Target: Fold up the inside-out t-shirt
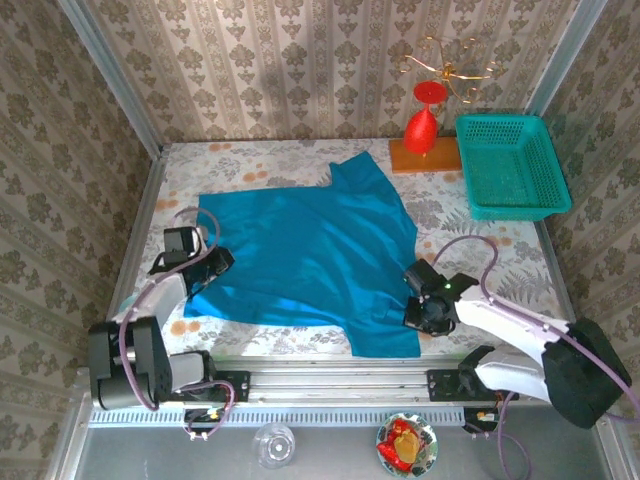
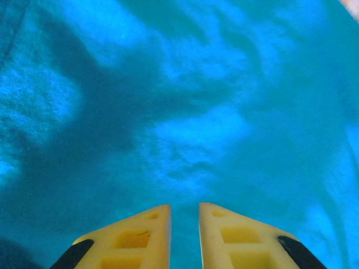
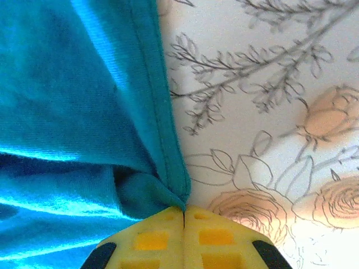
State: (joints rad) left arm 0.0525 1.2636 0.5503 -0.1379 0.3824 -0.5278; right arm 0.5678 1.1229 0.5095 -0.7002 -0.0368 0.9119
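Top external view: the inside-out t-shirt lies spread and mostly flat across the middle of the table. 1 sleeve points to the far edge, the other to the near edge, and the body runs to the left.
Right tool: fingers pressed together, clamped on the shirt's stitched hem, on the garment's side that faces the table's right edge. The cloth bunches into a small peak at the pinch.
Left tool: just above the shirt's side nearest the table's left edge, with a narrow slot between its 2 fingers and blue cloth beyond them. Whether a fold is caught in that slot cannot be told.
Step in hand: by the look of it, taking hold of both sides for the first fold.
Doing it well: the left pinch likely needs confirming before any lift, since a 1-sided lift would skew the cloth. Both tools should probably rise together and level, just enough to free the fabric from the table. They can then carry it across in 1 line so the hem lands square on the layer below.
Risk: the right hold sits at the very edge of the hem, so a sharp tug could pull it free.
Writing: none readable. No tag, print or brand shows on the shirt, and the table cover bears only a floral pattern.
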